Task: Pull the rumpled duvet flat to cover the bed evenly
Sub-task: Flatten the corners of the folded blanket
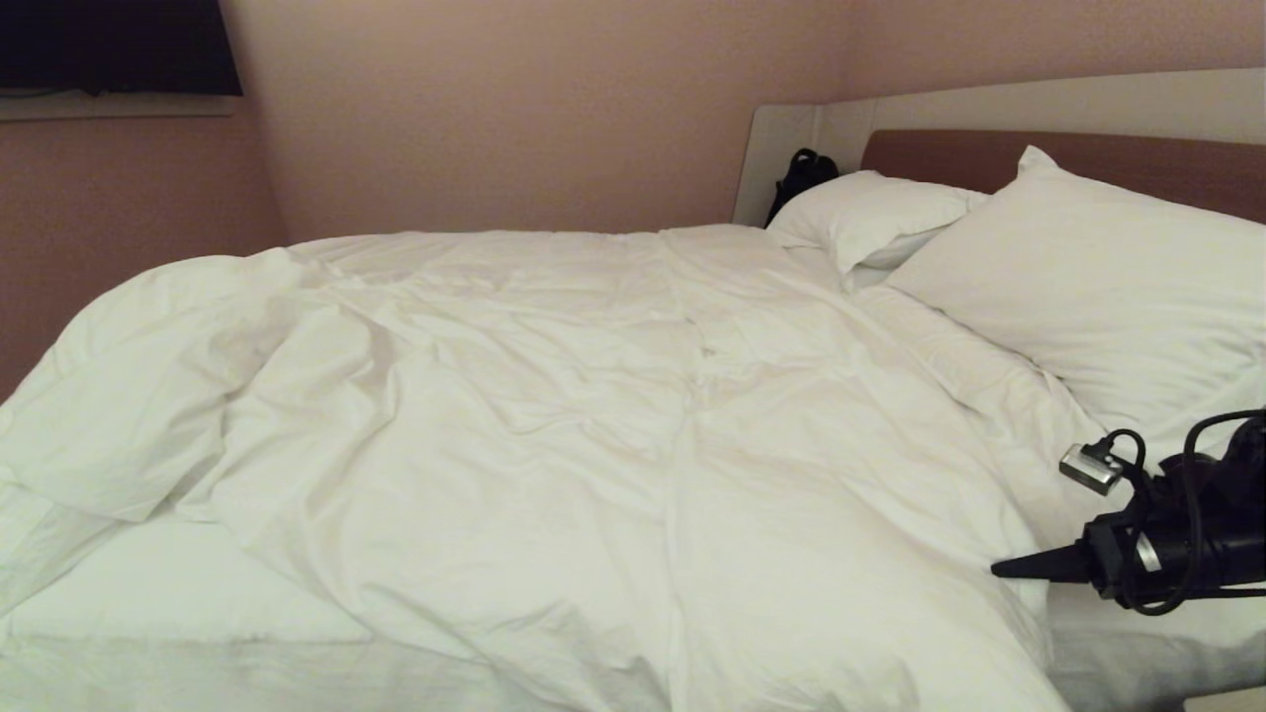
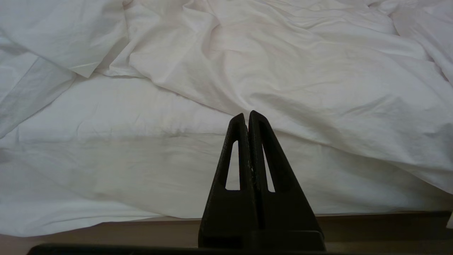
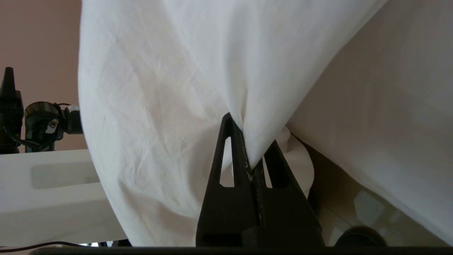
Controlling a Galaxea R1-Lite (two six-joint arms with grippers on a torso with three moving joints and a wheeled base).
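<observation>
Jaws, left: pressed together, nothing between them. Jaws, right: clamped on a fold of white cloth.

Item 1, left gripper [image 2: 248, 117]: parked low in front of the bed's near side, tips pointing at the mattress edge; not in the head view. The bare fitted sheet [image 1: 188, 603] lies ahead of it, with the duvet's rumpled hem further up toward 1 o'clock.

Item 2, duvet [image 1: 593, 415]: spread across most of the bed [image 1: 1137, 682], bunched and folded back at 9 o'clock, leaving sheet exposed at 7 o'clock. Its long axis runs from 9 o'clock toward the pillows [image 1: 1088, 287] at 2 o'clock.

Item 3, right gripper [image 1: 999, 569]: enters at 4 o'clock, arm roughly level, tips pointing toward 9 o'clock, at the duvet's near head-end edge. The wrist view shows the fabric [image 3: 247, 141] pinched between its fingers and draping away.

Judgement: the right arm is the nearer one; the slack lies at 9 o'clock, away from the grip.
</observation>
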